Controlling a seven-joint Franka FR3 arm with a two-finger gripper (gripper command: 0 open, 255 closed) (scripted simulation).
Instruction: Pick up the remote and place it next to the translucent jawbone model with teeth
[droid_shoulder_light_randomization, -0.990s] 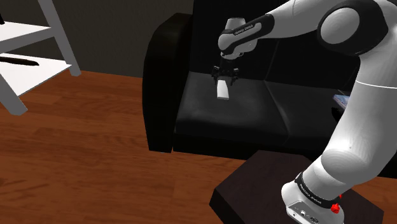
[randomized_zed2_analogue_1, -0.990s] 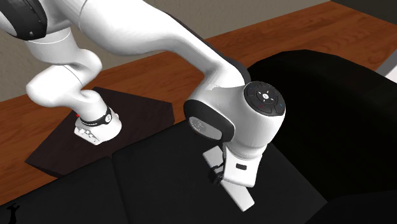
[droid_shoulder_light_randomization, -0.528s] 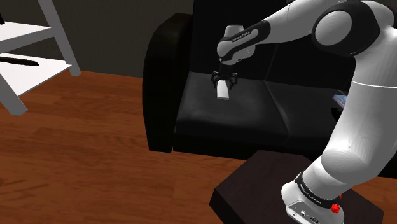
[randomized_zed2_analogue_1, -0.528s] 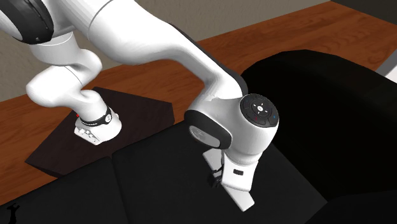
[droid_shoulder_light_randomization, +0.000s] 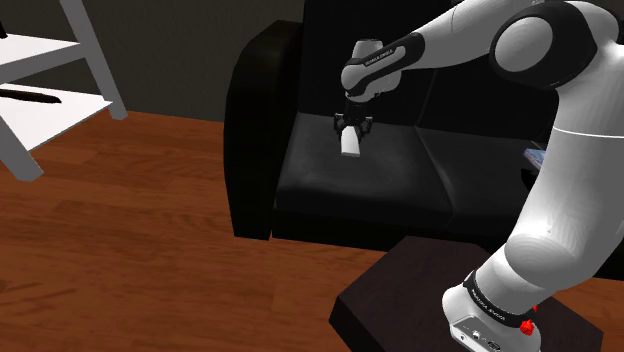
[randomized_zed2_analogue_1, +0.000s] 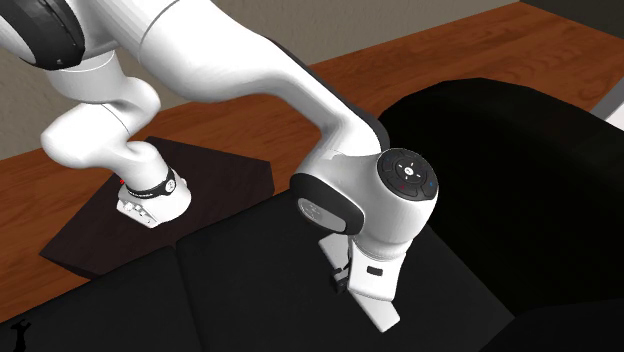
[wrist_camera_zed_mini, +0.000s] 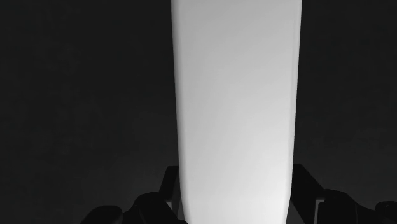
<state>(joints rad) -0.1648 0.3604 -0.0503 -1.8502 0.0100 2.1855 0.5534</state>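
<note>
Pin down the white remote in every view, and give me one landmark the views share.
Shoulder view: remote upper middle, lying on the black sofa seat, right under the hand.
Second exterior view: remote lower middle, poking out beneath the white wrist.
Wrist view: remote is the broad white bar down the centre.
Shared landmark: the black sofa seat under it.

The remote (droid_shoulder_light_randomization: 351, 144) is lying on the sofa's (droid_shoulder_light_randomization: 330, 190) seat cushion toward the shoulder view's left, with the gripper (droid_shoulder_light_randomization: 352, 123) sitting over its far end and clasping its sides. The stand (droid_shoulder_light_randomization: 400, 288) is resting on the floor (droid_shoulder_light_randomization: 130, 240) in front of the sofa, and a shelf unit (droid_shoulder_light_randomization: 96, 62) is standing well apart at that view's far left.
</note>
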